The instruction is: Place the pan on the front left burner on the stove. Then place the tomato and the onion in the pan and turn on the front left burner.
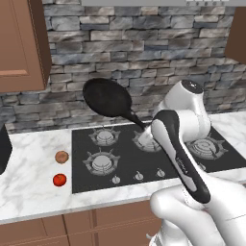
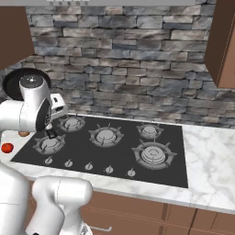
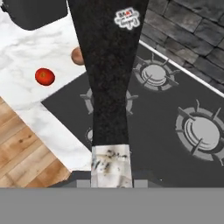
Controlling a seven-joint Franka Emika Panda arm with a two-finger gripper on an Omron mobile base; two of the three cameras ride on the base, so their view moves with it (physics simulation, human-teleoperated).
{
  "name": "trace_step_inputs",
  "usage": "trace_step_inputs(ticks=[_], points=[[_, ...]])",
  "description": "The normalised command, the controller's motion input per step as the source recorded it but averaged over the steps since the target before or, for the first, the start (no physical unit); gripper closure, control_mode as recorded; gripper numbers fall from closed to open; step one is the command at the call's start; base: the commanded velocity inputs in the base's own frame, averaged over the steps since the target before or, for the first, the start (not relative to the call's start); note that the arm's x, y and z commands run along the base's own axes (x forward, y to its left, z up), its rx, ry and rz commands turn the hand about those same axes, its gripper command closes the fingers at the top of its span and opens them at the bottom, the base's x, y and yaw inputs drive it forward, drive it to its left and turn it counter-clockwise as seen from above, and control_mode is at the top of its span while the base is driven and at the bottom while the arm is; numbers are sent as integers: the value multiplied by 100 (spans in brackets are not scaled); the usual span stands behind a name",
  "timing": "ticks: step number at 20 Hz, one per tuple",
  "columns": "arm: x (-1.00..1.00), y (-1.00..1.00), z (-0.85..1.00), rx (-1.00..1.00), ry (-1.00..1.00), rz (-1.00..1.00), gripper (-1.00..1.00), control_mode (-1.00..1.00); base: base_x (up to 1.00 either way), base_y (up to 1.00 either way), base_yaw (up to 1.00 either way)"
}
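Pan [image 1: 106, 97] pinched by handle in gripper [image 3: 111, 175], airborne; lower level, centred on front left burner [image 1: 101, 162].

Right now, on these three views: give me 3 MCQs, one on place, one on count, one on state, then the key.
1. Where is the tomato?
A. in the pan
B. on the counter left of the stove
C. on a burner

2. How many burners does the stove have?
A. three
B. five
C. six

3. The pan is:
A. held up above the stove
B. flat on a burner
C. on the counter

Key: B, it lies on marble by the onion; B, five rings show; A, the claw holds its handle.
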Motion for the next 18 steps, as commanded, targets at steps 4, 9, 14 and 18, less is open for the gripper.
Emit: trace_step_inputs(ticks=[4,9,14,18], points=[[65,-11,0,-3,0,23,100,-100,0,0,0],[40,-26,0,-2,-2,15,100,-100,0,0,0],[11,-17,0,-20,0,13,100,-100,0,0,0],[7,-4,0,-29,0,11,100,-100,0,0,0]])
